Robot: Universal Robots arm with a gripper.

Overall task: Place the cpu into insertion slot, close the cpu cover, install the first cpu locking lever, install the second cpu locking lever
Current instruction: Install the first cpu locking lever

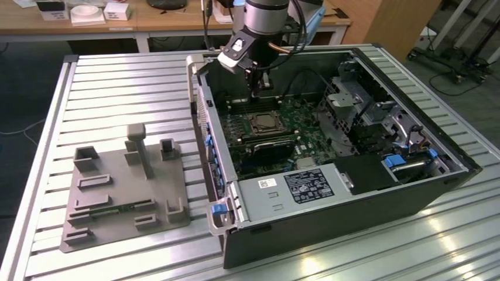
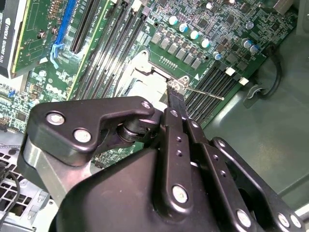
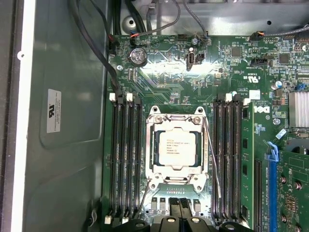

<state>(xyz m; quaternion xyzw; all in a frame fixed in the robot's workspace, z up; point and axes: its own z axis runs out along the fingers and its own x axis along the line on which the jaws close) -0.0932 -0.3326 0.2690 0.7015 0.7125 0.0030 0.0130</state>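
A slatted metal table (image 1: 117, 76) carries an open computer case (image 1: 437, 193) lying on its side, with a grey power supply box (image 1: 305, 187) at its near end; the arm (image 1: 266, 17) reaches down into the case over the green board (image 3: 159, 82). On that board, between two banks of long black memory slots (image 3: 126, 154), sits the insertion slot (image 3: 155, 183).

The cpu cover (image 3: 176, 122) lies flat over the slot, and the cpu (image 3: 176, 148) shows through its window, seated and level; so placing the chip and closing the cover look done. Two thin wire levers flank the socket in the first wrist view, one lever (image 3: 213, 159) running nearly along the memory slots and splaying slightly outward, the other lever (image 3: 145, 195) angling off the opposite corner; neither looks hooked down, as far as I can judge.

The gripper (image 2: 176, 92) stands just at the socket's edge; seen in the exterior view, the slot lies from the gripper toward the power supply box, close beside the tips. In the second wrist view the jaws look drawn together, their tips touching the hooked end of a lever rod (image 2: 205, 93) whose long axis slants away from them across the memory slots; whether they pinch that hook or only press against it, I cannot tell.
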